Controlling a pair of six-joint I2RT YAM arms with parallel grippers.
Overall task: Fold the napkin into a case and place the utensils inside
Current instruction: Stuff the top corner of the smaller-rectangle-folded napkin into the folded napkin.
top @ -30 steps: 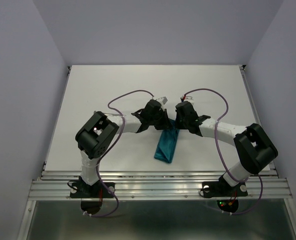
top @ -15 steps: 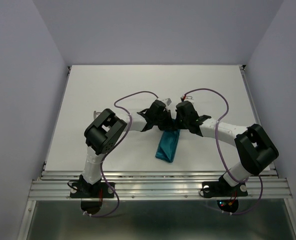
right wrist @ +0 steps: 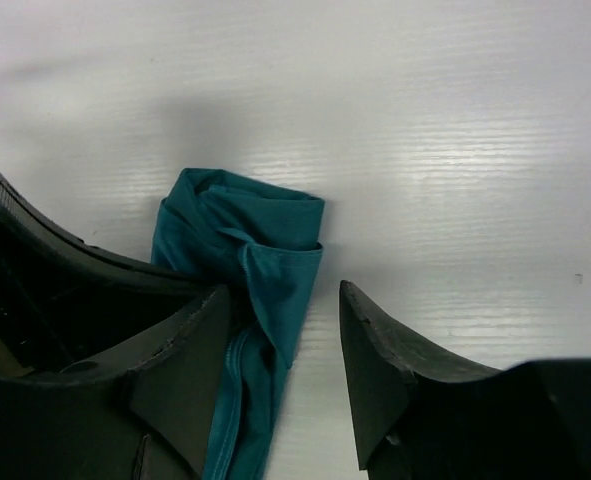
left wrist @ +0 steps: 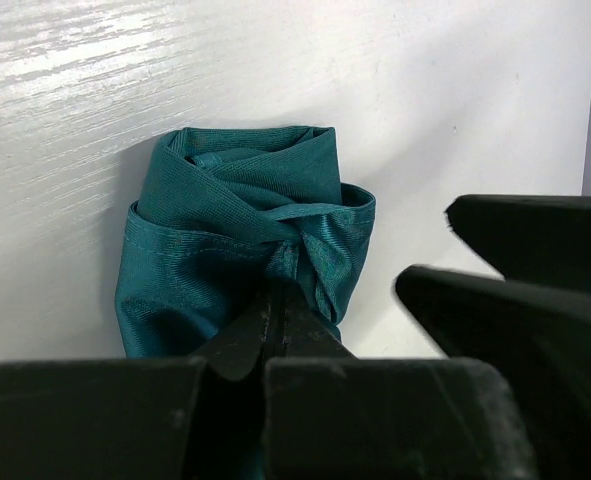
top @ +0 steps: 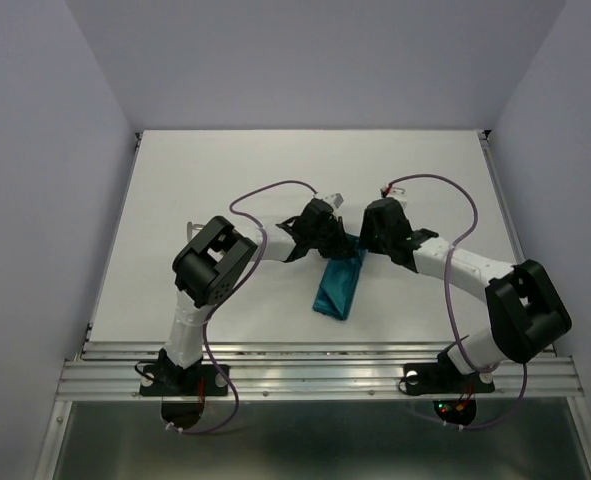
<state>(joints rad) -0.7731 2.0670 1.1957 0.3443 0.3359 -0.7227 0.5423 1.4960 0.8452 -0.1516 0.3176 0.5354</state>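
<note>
The teal napkin (top: 339,290) lies on the white table (top: 225,170) as a narrow folded case, its far end bunched into rolled layers (left wrist: 237,215). My left gripper (top: 332,246) is at that far end, shut on a fold of the cloth (left wrist: 278,292). In the right wrist view my right gripper (right wrist: 280,350) stands open, with the napkin's edge (right wrist: 260,270) lying against its left finger (right wrist: 180,345) and bare table before the right finger. In the top view the right gripper (top: 366,247) sits just right of the napkin's far end. The utensils are partly hidden behind the left arm.
The right gripper's black fingers (left wrist: 515,265) show close beside the napkin in the left wrist view. The left gripper's housing (right wrist: 45,270) crowds the left of the right wrist view. Grey walls enclose the table; a metal rail (top: 315,365) runs along the near edge.
My right gripper has opened, let go of the napkin and shifted slightly right. The left arm swung its elbow in and its gripper stays shut on the cloth.
</note>
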